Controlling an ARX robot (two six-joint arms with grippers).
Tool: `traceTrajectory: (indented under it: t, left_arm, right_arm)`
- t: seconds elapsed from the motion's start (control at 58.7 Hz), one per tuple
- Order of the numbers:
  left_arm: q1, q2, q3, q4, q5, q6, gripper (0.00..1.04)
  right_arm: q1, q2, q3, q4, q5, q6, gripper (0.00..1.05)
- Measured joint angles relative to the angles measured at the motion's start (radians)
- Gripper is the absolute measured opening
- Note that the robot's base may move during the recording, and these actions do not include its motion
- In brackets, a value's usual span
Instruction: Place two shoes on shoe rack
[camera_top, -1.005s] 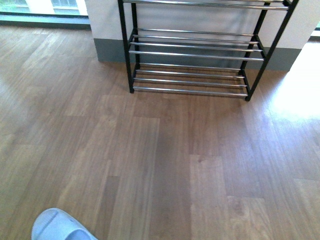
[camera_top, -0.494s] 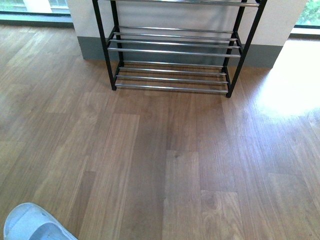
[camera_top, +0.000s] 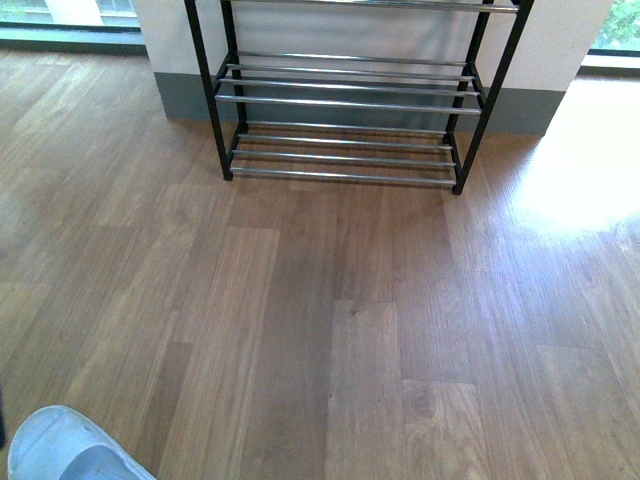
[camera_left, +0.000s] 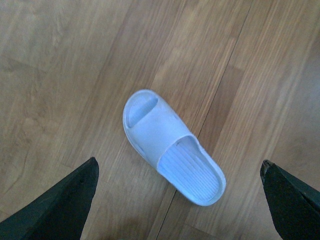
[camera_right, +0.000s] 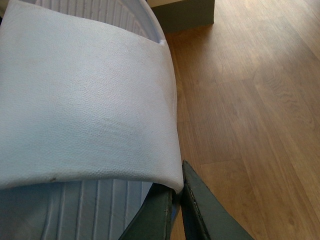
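Note:
The shoes in view are two light blue slippers. One slipper (camera_left: 170, 145) lies flat on the wood floor below my left gripper (camera_left: 178, 161), which is open with its dark fingers (camera_left: 65, 205) wide on either side, above it and not touching. The toe of that slipper shows at the bottom left of the front view (camera_top: 60, 450). My right gripper (camera_right: 177, 192) is shut on the strap edge of the other slipper (camera_right: 85, 100), held off the floor. The shoe rack (camera_top: 345, 100), black frames and chrome bars, stands empty against the far wall.
A grey skirting board (camera_top: 180, 100) runs behind the rack and also shows in the right wrist view (camera_right: 185, 12). A bright patch of sunlight (camera_top: 570, 180) lies on the floor to the right of the rack. Wood floor (camera_top: 330, 320) stretches between me and the rack.
Between one second and half a second ago the rack and the floor slipper shifted left in the front view. Since then my left gripper has come down, and a dark edge of my left arm has come into view at the lower left.

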Motion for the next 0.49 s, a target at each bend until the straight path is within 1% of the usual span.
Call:
traceTrajectory:
  t: [0.034, 0.051, 0.136, 0.272, 0.494]
  left_arm:
    - [0.001, 0.145, 0.027, 0.072, 0.001, -0.004, 0.95]
    - [0.005, 0.263, 0.054, 0.124, -0.002, -0.005, 0.95]
    - [0.016, 0.552, 0.140, 0.178, -0.007, -0.013, 0.95]
    - [0.018, 0.779, 0.228, 0.185, -0.022, -0.021, 0.95]
    - [0.019, 1.042, 0.386, 0.164, -0.063, -0.040, 0.95]
  right_arm:
    - [0.000, 0.000, 0.000, 0.000, 0.001, 0.000, 0.02]
    - [0.000, 0.000, 0.000, 0.000, 0.000, 0.000, 0.02]
    - [0.000, 0.000, 0.000, 0.000, 0.000, 0.000, 0.02]
    - [0.000, 0.000, 0.000, 0.000, 0.000, 0.000, 0.02]
    - [0.000, 0.000, 0.000, 0.000, 0.000, 0.000, 0.02]
